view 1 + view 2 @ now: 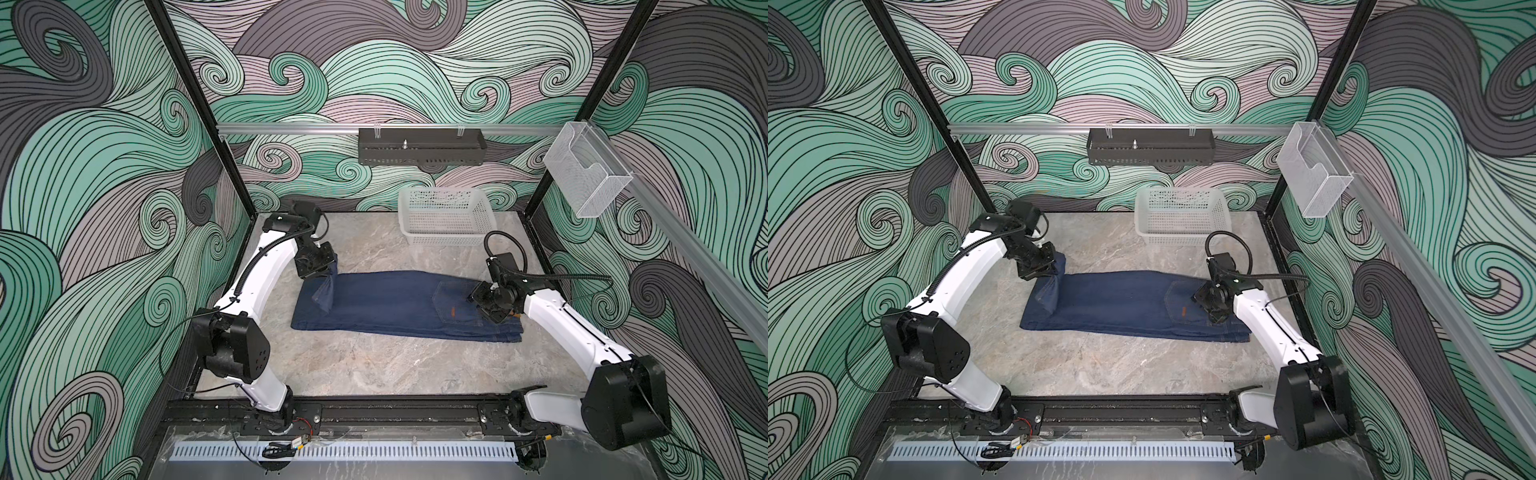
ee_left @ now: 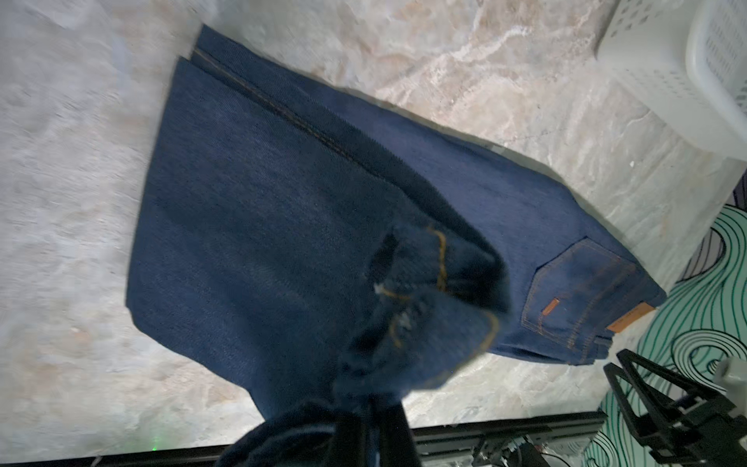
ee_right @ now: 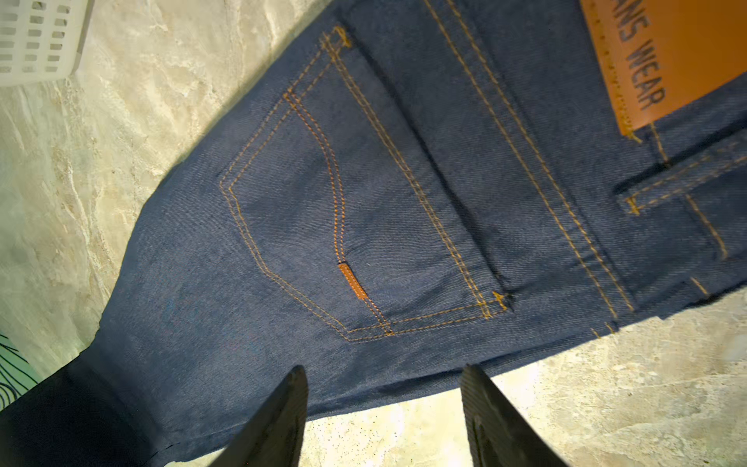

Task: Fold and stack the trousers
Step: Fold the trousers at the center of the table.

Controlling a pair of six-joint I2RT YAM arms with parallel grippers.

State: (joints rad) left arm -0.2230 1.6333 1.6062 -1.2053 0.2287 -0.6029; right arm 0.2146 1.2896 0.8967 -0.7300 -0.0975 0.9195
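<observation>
Top view: L gripper [image 1: 327, 277] pinching trousers [image 1: 386, 305].

The left arm [image 1: 270, 270] and the right arm [image 1: 569, 328] are each built of smooth white shell links joined by bulky black joint housings [image 1: 232, 349], and a cluster of small round holes [image 1: 259, 358] is seen on the side of the left one. Black corrugated cables [image 1: 255, 259] are run along the white links and fastened with black clips, and a loose loop [image 1: 496, 241] is formed above the right wrist. The right hand [image 3: 384, 368] is made of two black, finely ribbed fingers [image 3: 279, 420] tapered to points.
</observation>
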